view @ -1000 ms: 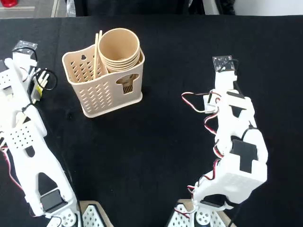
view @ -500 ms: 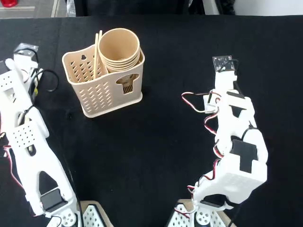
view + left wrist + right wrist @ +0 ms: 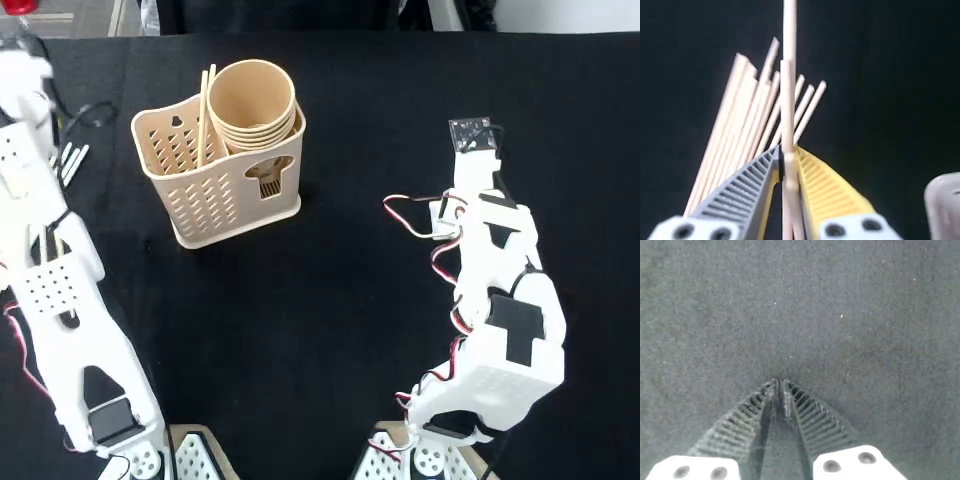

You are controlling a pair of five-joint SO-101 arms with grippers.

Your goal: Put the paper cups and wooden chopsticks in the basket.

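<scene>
A beige perforated basket (image 3: 235,205) stands at the back left of the black table, holding a stack of paper cups (image 3: 251,98) and upright wooden chopsticks (image 3: 206,110). My left gripper (image 3: 786,150) is shut on a chopstick (image 3: 789,90), held above a loose pile of chopsticks (image 3: 747,127). That pile of chopsticks (image 3: 70,162) lies on the table left of the basket, beside the left arm (image 3: 40,230). My right gripper (image 3: 778,386) is shut on nothing, low over bare black cloth at the right of the table.
The right arm (image 3: 495,290) stands folded at the right, with red and white wires at its side. A basket corner (image 3: 945,200) appears in the left wrist view. Black cloth (image 3: 340,300) lies open between the arms.
The left arm has risen and swung toward the back left, lifting a chopstick off the pile. The right arm has kept still.
</scene>
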